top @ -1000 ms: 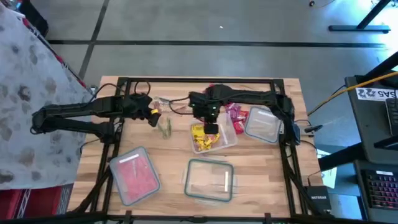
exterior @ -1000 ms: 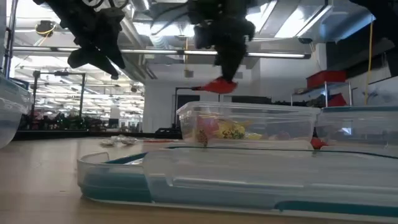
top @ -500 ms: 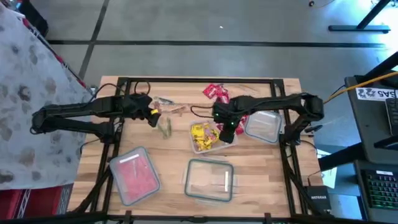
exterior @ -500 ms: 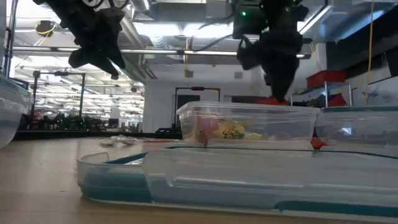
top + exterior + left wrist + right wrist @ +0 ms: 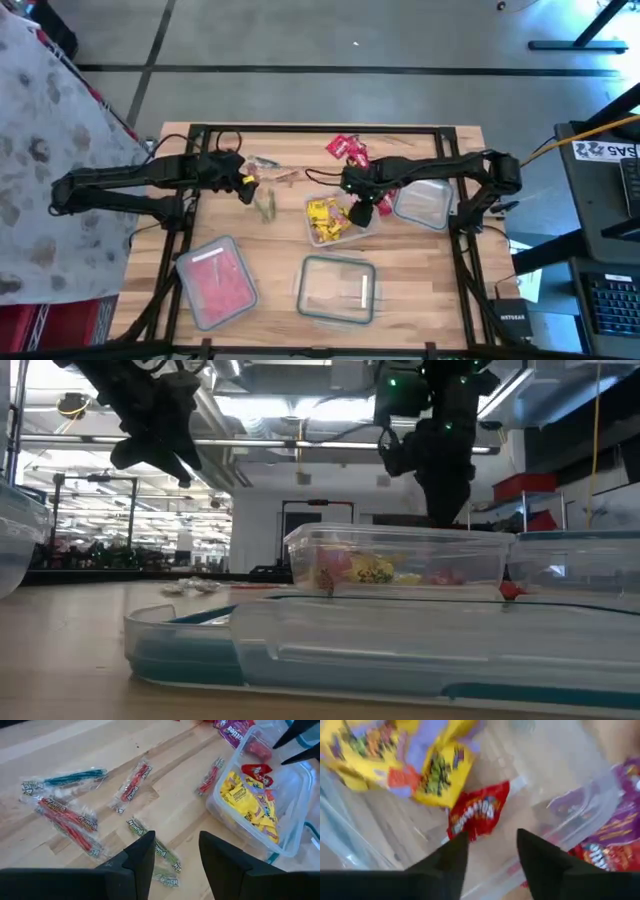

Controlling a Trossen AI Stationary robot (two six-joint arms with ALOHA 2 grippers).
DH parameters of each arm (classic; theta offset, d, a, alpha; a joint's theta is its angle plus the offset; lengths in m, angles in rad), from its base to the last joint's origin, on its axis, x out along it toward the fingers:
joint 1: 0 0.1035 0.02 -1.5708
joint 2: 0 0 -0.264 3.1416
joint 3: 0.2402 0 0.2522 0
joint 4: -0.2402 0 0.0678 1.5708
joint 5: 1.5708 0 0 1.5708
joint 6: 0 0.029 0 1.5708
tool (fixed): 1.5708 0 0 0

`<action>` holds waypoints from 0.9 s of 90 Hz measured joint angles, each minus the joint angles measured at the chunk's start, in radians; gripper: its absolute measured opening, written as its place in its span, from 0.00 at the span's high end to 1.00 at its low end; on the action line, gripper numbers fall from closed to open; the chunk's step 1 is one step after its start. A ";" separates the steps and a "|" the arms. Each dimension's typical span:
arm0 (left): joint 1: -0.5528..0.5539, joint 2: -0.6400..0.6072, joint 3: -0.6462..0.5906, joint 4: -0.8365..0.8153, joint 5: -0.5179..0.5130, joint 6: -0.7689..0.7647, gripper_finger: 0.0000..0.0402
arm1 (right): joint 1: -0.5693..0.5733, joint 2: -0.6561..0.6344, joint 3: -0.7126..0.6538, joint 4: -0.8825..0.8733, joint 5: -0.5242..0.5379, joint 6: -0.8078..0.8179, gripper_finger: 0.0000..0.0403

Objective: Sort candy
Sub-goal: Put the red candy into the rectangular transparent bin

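— Where is the small red shiny candy packet [image 5: 479,814]?
— In the clear plastic box [image 5: 366,222], by the yellow candies [image 5: 327,219], just ahead of the right gripper [image 5: 490,851]. Its jaws are spread, holding nothing.
— And the left gripper [image 5: 176,851]?
— Spread too, above the long clear-wrapped candy sticks [image 5: 67,817].

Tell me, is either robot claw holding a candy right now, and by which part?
Neither. The right gripper is open above a red candy lying in the container; the left gripper is open and empty.
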 joint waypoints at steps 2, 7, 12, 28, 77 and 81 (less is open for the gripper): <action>0.000 0.000 0.000 0.000 0.000 -0.001 0.66 | 0.000 -0.002 0.013 0.000 0.010 -0.002 0.54; 0.000 0.000 0.000 0.000 0.000 -0.011 0.66 | 0.000 -0.011 0.052 -0.003 0.052 -0.004 0.52; 0.000 0.000 0.000 0.001 0.000 -0.022 0.66 | -0.010 -0.018 0.093 -0.020 0.113 0.008 0.51; 0.000 0.000 0.000 0.000 0.000 -0.041 0.66 | -0.128 -0.019 0.210 -0.145 0.253 0.152 0.54; 0.000 0.001 0.000 -0.008 0.000 -0.046 0.66 | -0.400 0.170 0.123 -0.070 0.053 0.042 0.51; 0.000 0.001 0.000 -0.009 0.001 -0.047 0.66 | -0.399 0.192 0.124 -0.052 0.053 0.048 0.52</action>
